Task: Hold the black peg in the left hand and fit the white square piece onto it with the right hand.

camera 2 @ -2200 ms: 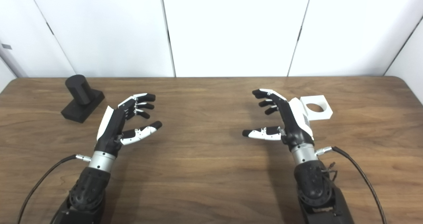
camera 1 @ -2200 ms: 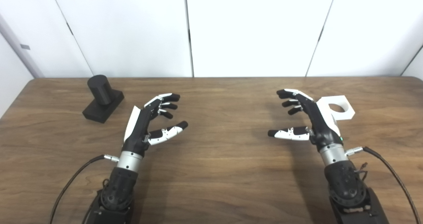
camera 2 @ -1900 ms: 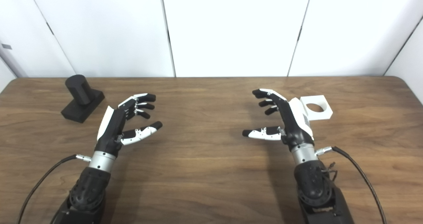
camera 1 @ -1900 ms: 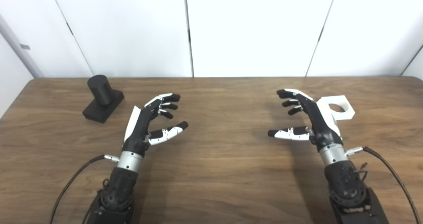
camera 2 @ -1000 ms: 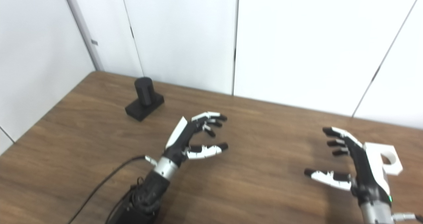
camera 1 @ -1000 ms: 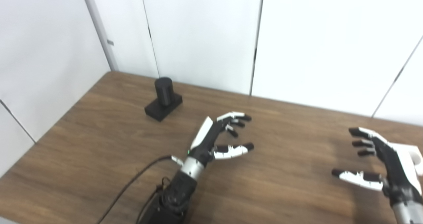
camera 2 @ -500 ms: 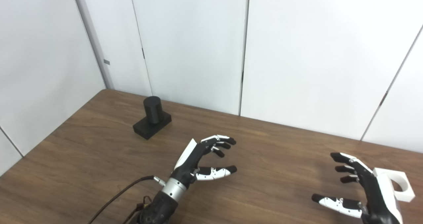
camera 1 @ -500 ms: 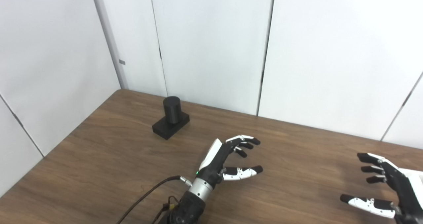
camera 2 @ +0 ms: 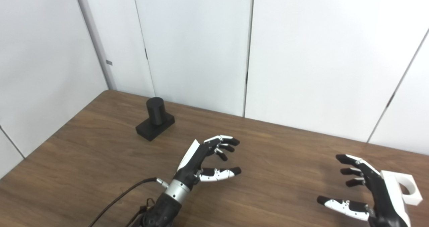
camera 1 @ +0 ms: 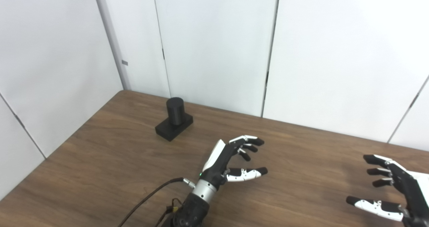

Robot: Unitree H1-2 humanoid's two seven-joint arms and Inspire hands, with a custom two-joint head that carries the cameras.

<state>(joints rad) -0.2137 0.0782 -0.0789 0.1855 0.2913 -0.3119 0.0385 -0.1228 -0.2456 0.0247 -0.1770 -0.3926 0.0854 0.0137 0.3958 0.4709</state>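
The black peg (camera 1: 175,111), a short upright cylinder on a black rectangular base, stands on the wooden table (camera 1: 117,160) near its far left corner. My left hand (camera 1: 231,160) is open and empty above the table's middle, to the right of the peg and nearer to me. The white square piece (camera 2: 407,188) with a round hole lies at the right edge, partly hidden behind my right hand (camera 2: 365,190). My right hand is open and empty, just left of the piece. In the left eye view the piece is barely visible.
White wall panels (camera 1: 218,46) stand close behind the table's far edge and along its left side. A black cable (camera 1: 147,197) runs from my left wrist toward the near edge.
The camera has swung left and up, so the whole picture has shifted right and down. Both hands stay open in about the same places. The peg and the white piece have not moved.
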